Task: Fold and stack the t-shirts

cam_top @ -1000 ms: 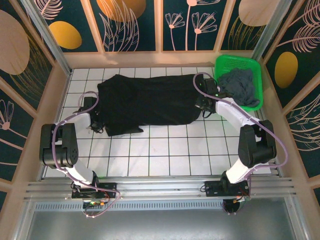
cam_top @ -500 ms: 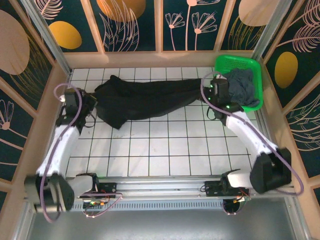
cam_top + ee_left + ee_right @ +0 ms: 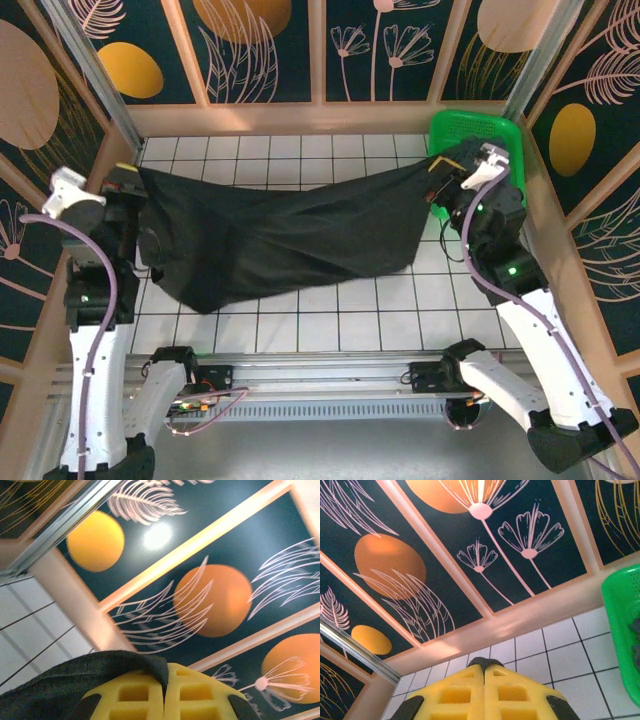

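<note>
Black t-shirt [image 3: 280, 240]: held up over the tiled table [image 3: 330, 320], stretched between both arms, middle sagging. Whether the low edge touches the tiles cannot be told.
Left gripper [image 3: 128, 188]: clenched on the shirt's left end. In the wrist view a thick fold of cloth is seen clamped between the yellow pads [image 3: 132, 697].
Shirt span: pulled at a slant, creased along its length, not flat.
Right gripper [image 3: 440, 170]: clenched on the shirt's right end. Only a thin dark sliver of cloth is seen between its pads [image 3: 452, 695].
Green basket [image 3: 505, 135]: far right corner, just beside the right gripper.
Step (judged): shirt being spread for laying flat; no fold made.
Risk 1: thin right-side bite could be pulled out if the span is tightened.
Risk 2: right end could be snagged on the basket rim.
Risk 3: if lowered unevenly, the sag would be bunched and the fold spoiled.
</note>
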### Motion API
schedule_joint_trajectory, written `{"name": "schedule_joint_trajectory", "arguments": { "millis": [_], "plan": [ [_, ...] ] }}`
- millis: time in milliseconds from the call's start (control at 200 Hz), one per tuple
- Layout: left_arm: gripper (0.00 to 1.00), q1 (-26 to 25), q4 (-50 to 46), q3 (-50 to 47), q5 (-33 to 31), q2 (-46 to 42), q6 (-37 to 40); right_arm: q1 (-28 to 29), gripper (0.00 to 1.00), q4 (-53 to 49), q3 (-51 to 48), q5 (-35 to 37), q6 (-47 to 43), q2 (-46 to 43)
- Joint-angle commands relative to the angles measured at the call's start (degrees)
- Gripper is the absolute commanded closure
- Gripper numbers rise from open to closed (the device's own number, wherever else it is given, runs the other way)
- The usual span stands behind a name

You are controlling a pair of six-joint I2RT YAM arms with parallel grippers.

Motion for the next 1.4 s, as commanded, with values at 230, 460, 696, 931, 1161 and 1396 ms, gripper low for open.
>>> {"name": "schedule_joint_trajectory", "arguments": {
  "millis": [230,460,696,931,1161,1396],
  "plan": [
    [1.00,0.1,-3.0,18.1,6.3,26.8,1.6,-8.9,1.00,4.6,16.0,-11.7,2.6,24.8],
    [1.00,1.5,-7.1,42.5,6.8,39.6,5.1,-12.3,1.00,3.6,30.3,-12.6,1.6,33.8],
    [1.00,1.8,-12.8,49.0,0.4,35.8,7.5,-16.2,1.00,1.9,30.3,-11.8,1.8,28.4],
    [1.00,1.8,-18.8,18.8,-9.6,16.6,3.8,-15.2,1.00,-2.5,6.3,-12.0,6.0,12.2],
    [0.42,1.8,-21.1,-9.2,-4.9,8.0,1.2,-13.7,0.30,-10.6,-14.4,-20.0,8.9,11.5],
    [0.44,1.8,-19.4,-17.8,3.5,10.3,2.0,-9.7,0.30,-14.1,-17.0,-15.0,8.6,14.8]
  ]
}}
